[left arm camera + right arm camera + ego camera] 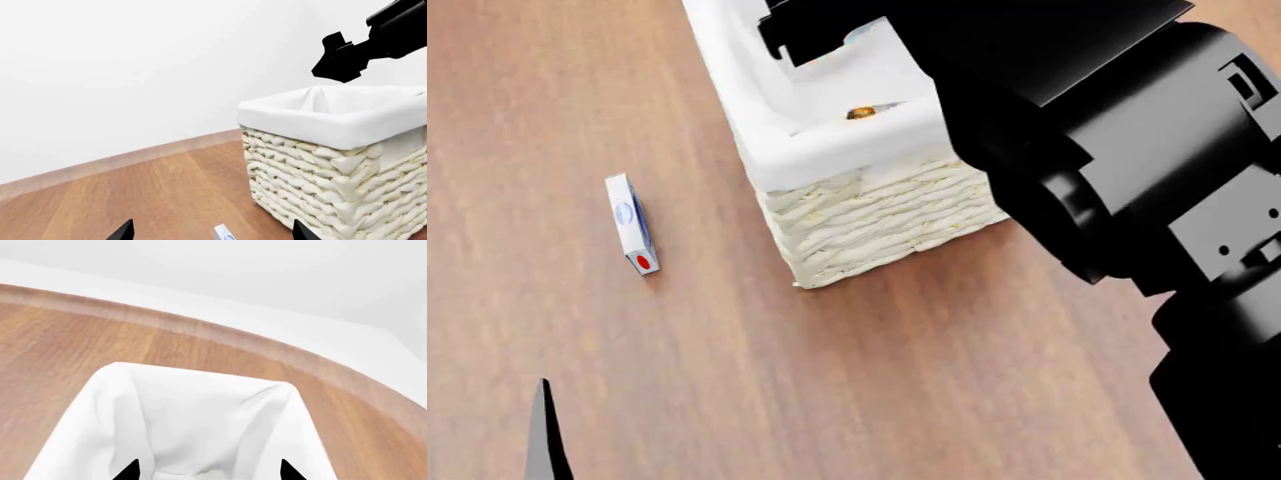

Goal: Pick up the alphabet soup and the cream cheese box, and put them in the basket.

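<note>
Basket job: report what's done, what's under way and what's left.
Looks done: the soup can lies inside the basket. Under way: the right gripper hangs open above the liner, holding nothing. Left: the cream cheese box lies on the floor beside the basket, with the left gripper open near it.

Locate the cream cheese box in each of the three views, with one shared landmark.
Head view: cream cheese box lies on the wood floor, left of the basket, apart from it.
Left wrist view: only its tip shows at the lower edge, between the fingertips.
Right wrist view: not in it.
Shared landmark: the basket.
</note>
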{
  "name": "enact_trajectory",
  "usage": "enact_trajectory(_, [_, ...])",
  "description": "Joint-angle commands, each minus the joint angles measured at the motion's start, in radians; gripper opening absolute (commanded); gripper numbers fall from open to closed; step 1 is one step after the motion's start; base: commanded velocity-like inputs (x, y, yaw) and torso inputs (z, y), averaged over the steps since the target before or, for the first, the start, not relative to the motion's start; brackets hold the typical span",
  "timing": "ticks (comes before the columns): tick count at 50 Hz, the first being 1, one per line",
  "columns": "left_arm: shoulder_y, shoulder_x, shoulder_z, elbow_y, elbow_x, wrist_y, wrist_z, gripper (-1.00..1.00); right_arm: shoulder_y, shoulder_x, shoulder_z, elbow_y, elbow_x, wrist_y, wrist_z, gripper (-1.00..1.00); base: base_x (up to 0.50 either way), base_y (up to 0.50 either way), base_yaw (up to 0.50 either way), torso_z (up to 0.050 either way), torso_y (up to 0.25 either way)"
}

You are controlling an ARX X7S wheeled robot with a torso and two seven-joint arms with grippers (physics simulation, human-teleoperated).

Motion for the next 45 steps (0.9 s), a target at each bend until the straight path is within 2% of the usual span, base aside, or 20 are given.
enact_trajectory(1, [-0.003,-0.001,0.005,0.005,0.004,-0.008,-0.001,1.0,-0.002,0.007,0.006,-0.007,-0.01,0.001,-0.002,1.0,0.0,0.0,0.0,0.0,0.0])
enact_trajectory(13, [-0.003,-0.001,0.01,0.004,0.007,-0.007,-0.003,1.0,0.008,0.018,0.022,-0.025,-0.007,-0.009,0.008,1.0,0.0,0.0,0.0,0.0,0.0])
enact_trajectory(18, [-0.005,-0.002,0.011,0.001,0.005,-0.009,-0.003,1.0,0.001,0.065,0.033,-0.126,-0.009,-0.017,0.04,1.0,0.0,0.0,0.0,0.0,0.0])
enact_trajectory(22, [-0.013,0.0,0.014,-0.003,0.002,-0.012,0.001,1.0,-0.05,0.154,0.061,-0.317,0.005,-0.041,0.111,1.0,0.0,0.0,0.0,0.0,0.0])
enact_trajectory(27, [-0.027,0.003,0.022,-0.009,0.0,-0.019,0.008,1.0,-0.161,0.283,0.149,-0.579,0.112,-0.074,0.234,1.0,0.0,0.0,0.0,0.0,0.0])
enact_trajectory(29, [-0.03,0.004,0.021,-0.01,-0.002,-0.022,0.007,1.0,-0.206,0.326,0.14,-0.664,0.062,-0.103,0.273,1.0,0.0,0.0,0.0,0.0,0.0])
enact_trajectory(30, [-0.031,0.006,0.025,-0.019,0.002,-0.017,0.008,1.0,-0.252,0.355,0.164,-0.705,0.112,-0.123,0.293,1.0,0.0,0.0,0.0,0.0,0.0])
enact_trajectory(32, [-0.032,0.007,0.026,-0.021,-0.001,-0.015,0.008,1.0,-0.295,0.391,0.166,-0.771,0.062,-0.164,0.322,1.0,0.0,0.0,0.0,0.0,0.0])
enact_trajectory(34, [-0.035,0.008,0.029,-0.022,0.0,-0.02,0.009,1.0,-0.35,0.438,0.186,-0.846,0.09,-0.193,0.352,1.0,0.0,0.0,0.0,0.0,0.0])
enact_trajectory(45, [-0.035,0.006,0.033,-0.027,0.002,-0.017,0.009,1.0,-0.537,0.558,0.175,-1.045,0.019,-0.283,0.435,1.0,0.0,0.0,0.0,0.0,0.0])
